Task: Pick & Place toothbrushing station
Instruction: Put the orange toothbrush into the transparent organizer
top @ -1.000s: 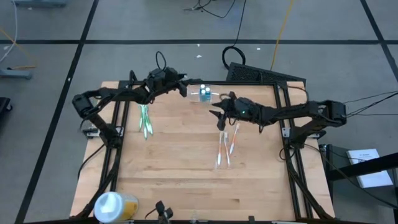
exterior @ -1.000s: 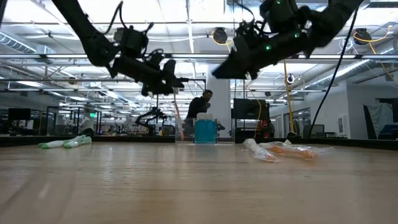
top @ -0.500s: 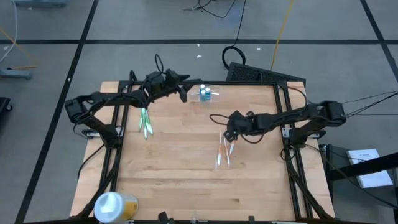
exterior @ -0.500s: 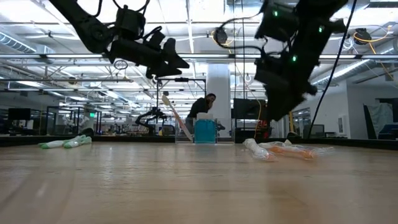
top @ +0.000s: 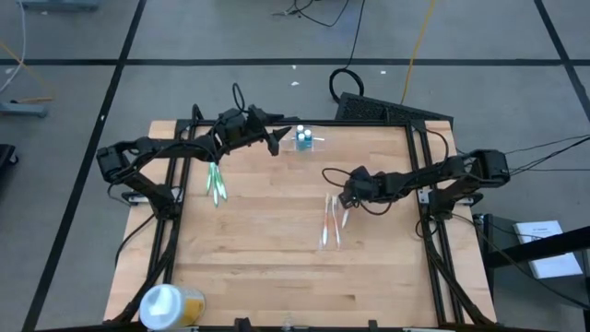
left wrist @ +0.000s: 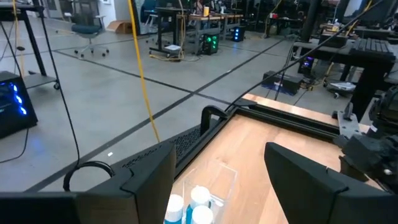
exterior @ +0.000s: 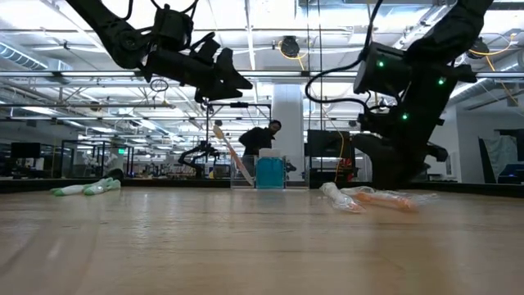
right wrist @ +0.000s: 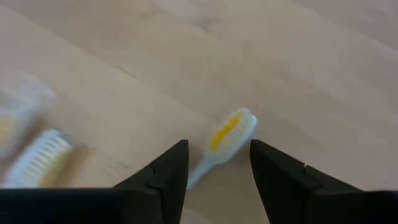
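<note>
Your clear holder [top: 303, 139] sits at the table's far edge, now with a toothbrush leaning in it; the left gripper [top: 274, 143] hovers just beside it, fingers spread and empty. Your right gripper [top: 348, 195] has dropped over the orange toothbrushes [top: 333, 221], open, well apart from the holder

No lettering, label, brand or number can be read anywhere around my grippers: not on the table, the toothbrushes, the clear holder or the room beyond.
</note>
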Robot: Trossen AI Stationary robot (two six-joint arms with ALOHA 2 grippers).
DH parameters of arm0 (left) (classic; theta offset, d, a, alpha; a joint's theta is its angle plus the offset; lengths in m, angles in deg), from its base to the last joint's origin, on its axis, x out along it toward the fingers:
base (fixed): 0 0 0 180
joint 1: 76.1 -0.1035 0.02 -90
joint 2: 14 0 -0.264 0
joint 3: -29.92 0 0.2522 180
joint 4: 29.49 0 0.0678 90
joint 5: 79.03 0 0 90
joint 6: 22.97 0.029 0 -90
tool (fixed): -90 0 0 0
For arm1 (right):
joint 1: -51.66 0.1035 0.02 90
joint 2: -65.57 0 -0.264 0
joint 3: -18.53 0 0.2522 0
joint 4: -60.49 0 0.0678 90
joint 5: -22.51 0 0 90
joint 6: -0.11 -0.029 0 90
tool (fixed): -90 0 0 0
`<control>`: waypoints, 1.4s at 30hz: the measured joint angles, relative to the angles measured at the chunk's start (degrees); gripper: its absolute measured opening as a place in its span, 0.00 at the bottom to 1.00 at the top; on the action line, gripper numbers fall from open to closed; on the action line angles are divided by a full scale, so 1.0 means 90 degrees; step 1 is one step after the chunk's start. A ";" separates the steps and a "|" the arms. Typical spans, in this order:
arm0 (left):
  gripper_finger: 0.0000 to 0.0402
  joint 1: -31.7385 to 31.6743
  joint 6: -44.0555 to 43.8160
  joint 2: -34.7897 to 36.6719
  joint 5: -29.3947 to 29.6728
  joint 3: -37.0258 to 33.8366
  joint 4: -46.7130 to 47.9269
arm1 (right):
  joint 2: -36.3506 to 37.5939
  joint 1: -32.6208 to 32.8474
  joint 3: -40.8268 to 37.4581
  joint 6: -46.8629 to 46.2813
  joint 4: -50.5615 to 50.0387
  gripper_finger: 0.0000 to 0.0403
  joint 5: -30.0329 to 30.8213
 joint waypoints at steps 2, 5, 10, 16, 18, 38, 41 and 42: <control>0.64 0.0000 0.0000 0.0000 0.0076 0.0000 -0.0002 | 0.0002 -0.0048 -0.0089 0.0161 0.0408 0.43 -0.0024; 0.64 -0.0002 0.0000 0.0000 0.0315 0.0000 -0.0002 | 0.0003 -0.0175 -0.0237 0.0404 0.0913 0.45 -0.0223; 0.64 -0.0002 -0.0002 0.0000 0.0386 0.0000 0.0047 | -0.0061 -0.0346 -0.0440 0.0612 0.1306 0.43 -0.0376; 0.64 0.0000 -0.0007 0.0000 0.0386 0.0000 0.0076 | -0.0219 -0.0407 -0.0609 0.0855 0.1492 0.37 -0.0262; 0.64 0.0000 -0.0015 0.0000 0.0383 0.0000 0.0078 | -0.0221 -0.0399 -0.0613 0.0973 0.1503 0.33 -0.0188; 0.64 0.0504 -0.0071 -0.0002 -0.0408 0.0000 -0.0136 | 0.0387 -0.0537 -0.0650 0.4390 0.5471 0.08 -0.1097; 0.64 0.0793 -0.0066 -0.0002 -0.0521 0.0000 -0.0272 | 0.0685 -0.0547 -0.0645 0.5029 0.6573 0.07 -0.1413; 0.64 0.0899 -0.0065 -0.0002 -0.0521 0.0000 -0.0314 | 0.0775 -0.0547 -0.0645 0.5254 0.6887 0.07 -0.1503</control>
